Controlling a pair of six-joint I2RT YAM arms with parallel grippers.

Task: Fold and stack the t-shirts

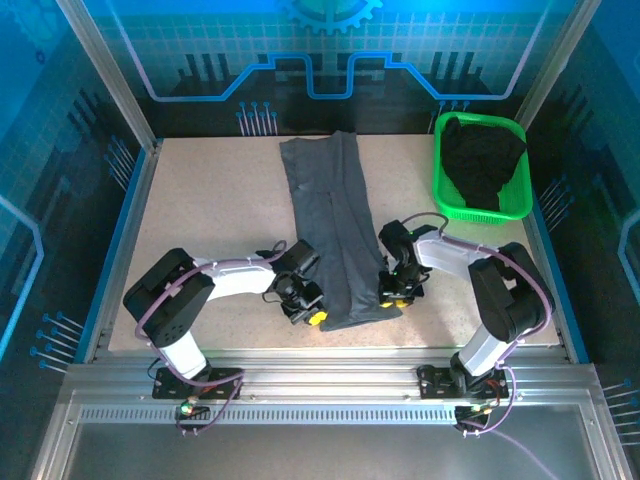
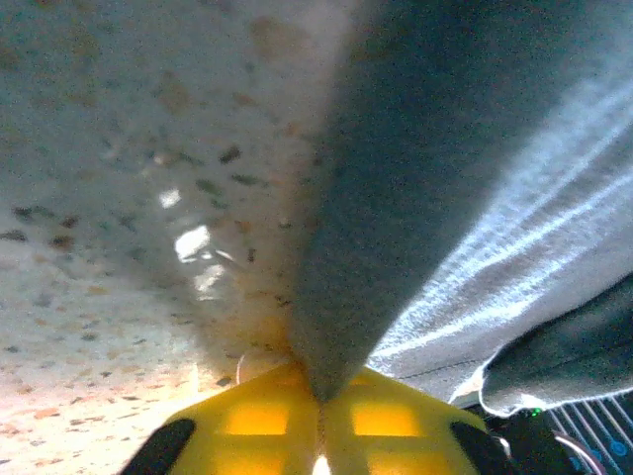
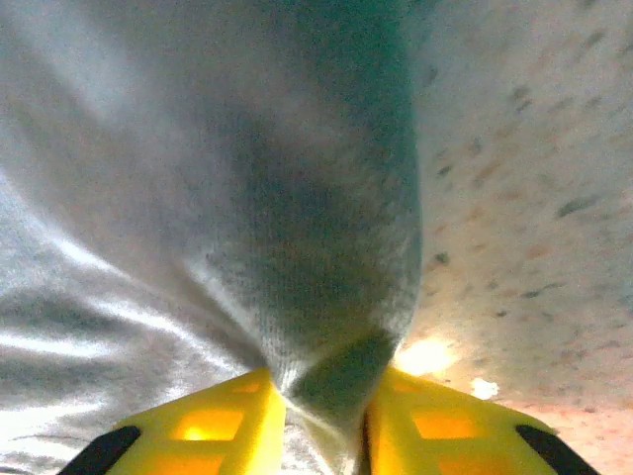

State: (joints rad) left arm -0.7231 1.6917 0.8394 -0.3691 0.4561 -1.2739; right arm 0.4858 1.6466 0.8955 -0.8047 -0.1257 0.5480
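- Where the left gripper (image 2: 318,394) is seen from its own wrist camera, its yellow fingers (image 2: 252,421) are pressed together on a pinched fold of the grey t-shirt (image 2: 465,168), so the jaws are closed on cloth.
- The fabric is drawn into a narrow peak at the pinch and widens away from the fingers toward the upper right. The speckled table (image 2: 129,198) is seen to the left of it.
- In the right wrist view, the right gripper (image 3: 326,401) is clamped on the same shirt. A bunch of grey fabric is squeezed between its yellow fingers (image 3: 223,426), and the jaws are held slightly apart by the cloth.
- Bare speckled table is seen to the right of that bunch.
- In the top view, the left gripper is placed at the near left corner of the shirt and the right gripper at its near right edge. Both are low over the table.
- The grey t-shirt is laid as a long narrow strip, folded lengthwise, down the middle of the table. It runs from the far edge toward the arms and is slanted slightly to the right at the near end.
- The black t-shirt (image 1: 480,160) is crumpled inside the green basket (image 1: 476,214) at the far right corner of the table, well apart from the grey one.
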